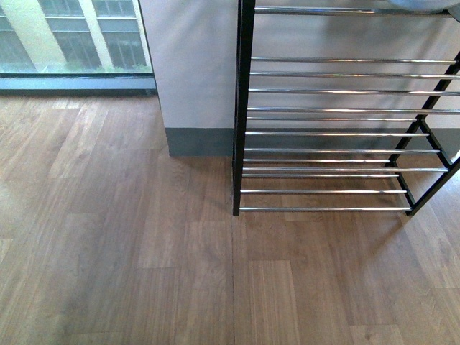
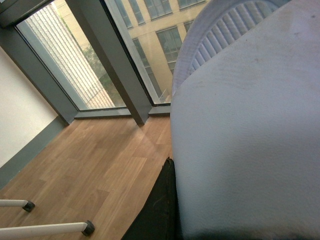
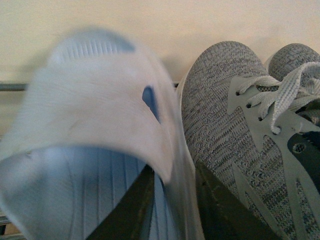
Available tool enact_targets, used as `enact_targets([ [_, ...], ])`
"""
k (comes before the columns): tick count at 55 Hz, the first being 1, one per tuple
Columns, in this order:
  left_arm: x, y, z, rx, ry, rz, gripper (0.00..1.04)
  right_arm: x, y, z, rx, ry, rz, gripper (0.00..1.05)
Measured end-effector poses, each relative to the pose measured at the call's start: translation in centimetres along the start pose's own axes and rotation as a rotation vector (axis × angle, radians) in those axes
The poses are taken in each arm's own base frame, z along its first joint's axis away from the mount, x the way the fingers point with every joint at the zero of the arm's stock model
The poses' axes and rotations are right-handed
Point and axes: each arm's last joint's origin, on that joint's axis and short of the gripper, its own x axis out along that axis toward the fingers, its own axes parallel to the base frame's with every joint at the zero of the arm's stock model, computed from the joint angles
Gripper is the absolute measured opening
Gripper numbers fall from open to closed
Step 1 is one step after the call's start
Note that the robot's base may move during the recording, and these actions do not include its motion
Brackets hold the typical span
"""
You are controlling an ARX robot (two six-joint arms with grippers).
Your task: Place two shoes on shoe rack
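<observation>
The black-framed shoe rack [image 1: 338, 133] with silver bars stands at the right of the front view; neither arm shows there. In the left wrist view my left gripper [image 2: 172, 170] is shut on a pale blue slipper [image 2: 245, 140] that fills the frame's right side; one black finger [image 2: 157, 210] shows against it. In the right wrist view my right gripper [image 3: 172, 175] is slightly open around the side of a second pale blue slipper [image 3: 100, 110], right beside two grey knit sneakers [image 3: 225, 115] with grey-white laces. A silver rack bar [image 3: 12, 86] shows behind the slipper.
A grey wall pillar [image 1: 190, 72] stands left of the rack, with a floor-level window [image 1: 72, 36] beyond. Wood floor [image 1: 144, 251] spreads in front. Two white legs with black feet [image 2: 50, 229] lie low over the floor in the left wrist view.
</observation>
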Motion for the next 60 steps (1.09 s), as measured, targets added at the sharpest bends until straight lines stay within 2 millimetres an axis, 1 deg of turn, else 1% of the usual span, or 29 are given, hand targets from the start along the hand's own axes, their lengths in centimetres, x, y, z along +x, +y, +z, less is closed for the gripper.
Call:
enact_targets([
  [5,0.0,0.0,0.0,0.000,0.000,0.000,0.02,0.0,0.0,-0.1,-0.001,0.003,0.000,0.45],
  [8,0.0,0.0,0.0,0.000,0.000,0.000,0.02,-0.1,0.0,-0.2,0.003,0.014,0.003,0.57],
  [12,0.0,0.0,0.0,0.000,0.000,0.000,0.02,-0.9,-0.2,-0.3,0.010,0.042,0.029,0.74],
  [17,0.0,0.0,0.0,0.000,0.000,0.000,0.02,-2.0,-0.6,-0.3,0.014,0.087,0.067,0.85],
  [18,0.0,0.0,0.0,0.000,0.000,0.000,0.02,-2.6,-0.9,-0.2,0.017,0.101,0.077,0.89],
  [21,0.0,0.0,0.0,0.000,0.000,0.000,0.02,-3.7,-1.3,0.0,0.019,0.126,0.102,0.96],
  [24,0.0,0.0,0.0,0.000,0.000,0.000,0.02,-4.8,-1.9,0.3,0.023,0.122,0.116,0.96],
  [28,0.0,0.0,0.0,0.000,0.000,0.000,0.02,-6.6,-3.1,1.0,0.052,0.033,0.157,0.93],
  [31,0.0,0.0,0.0,0.000,0.000,0.000,0.02,-8.3,-3.9,1.3,0.090,-0.133,0.275,0.85],
  [32,0.0,0.0,0.0,0.000,0.000,0.000,0.02,-9.7,-4.4,1.2,0.104,-0.243,0.323,0.79],
  [36,0.0,0.0,0.0,0.000,0.000,0.000,0.02,-12.6,-5.1,0.1,0.118,-0.402,0.355,0.66],
  [38,0.0,0.0,0.0,0.000,-0.001,-0.002,0.02,-13.5,-5.3,-0.6,0.122,-0.433,0.357,0.60],
  [39,0.0,0.0,0.0,0.000,-0.001,-0.002,0.02,-13.8,-5.3,-0.9,0.122,-0.440,0.359,0.58],
  [43,0.0,0.0,0.0,0.000,0.000,0.000,0.02,-15.0,-5.3,-3.0,0.122,-0.447,0.363,0.48],
  [46,0.0,0.0,0.0,0.000,0.000,0.001,0.02,-15.6,-5.2,-5.1,0.118,-0.418,0.368,0.39],
  [48,0.0,0.0,0.0,0.000,0.000,0.000,0.02,-15.8,-5.2,-6.0,0.116,-0.404,0.370,0.36],
  [49,0.0,0.0,0.0,0.000,0.000,0.000,0.02,-16.1,-5.2,-7.0,0.114,-0.386,0.371,0.31],
  [50,0.0,0.0,0.0,0.000,0.000,0.000,0.02,-16.2,-5.2,-7.2,0.113,-0.384,0.372,0.30],
  [53,0.0,0.0,0.0,0.000,0.000,0.000,0.02,-16.9,-5.2,-8.9,0.110,-0.360,0.373,0.22],
  [57,0.0,0.0,0.0,0.000,0.000,0.000,0.02,-17.9,-5.3,-10.2,0.111,-0.357,0.366,0.11],
  [60,0.0,0.0,0.0,0.000,0.000,0.000,0.02,-18.8,-5.3,-10.7,0.115,-0.364,0.349,0.04],
])
